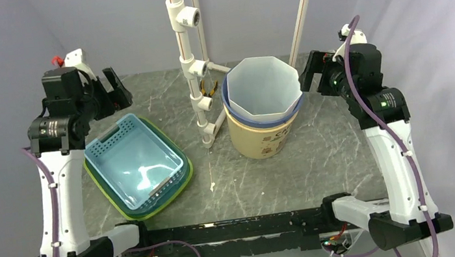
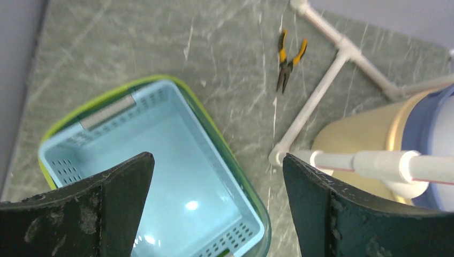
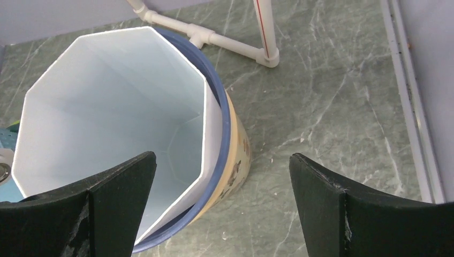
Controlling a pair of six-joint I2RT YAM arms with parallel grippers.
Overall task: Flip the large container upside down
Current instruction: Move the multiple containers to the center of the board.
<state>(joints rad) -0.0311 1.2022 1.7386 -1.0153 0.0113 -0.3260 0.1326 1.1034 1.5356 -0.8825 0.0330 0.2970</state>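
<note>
White pipe frame (image 1: 191, 74) just left of large container (image 1: 259, 141), open table (image 1: 338, 147) on its right

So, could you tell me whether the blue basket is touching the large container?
Apart. The top view shows bare table between the blue basket and the large container.

Blue basket (image 2: 182, 160), pliers (image 2: 288, 63), large tan container (image 2: 364, 128) on marbled table (image 2: 134, 43)

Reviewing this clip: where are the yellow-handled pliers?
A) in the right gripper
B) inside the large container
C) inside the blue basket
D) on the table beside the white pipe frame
D: the pliers lie flat on the table, next to the white pipe frame.
</note>
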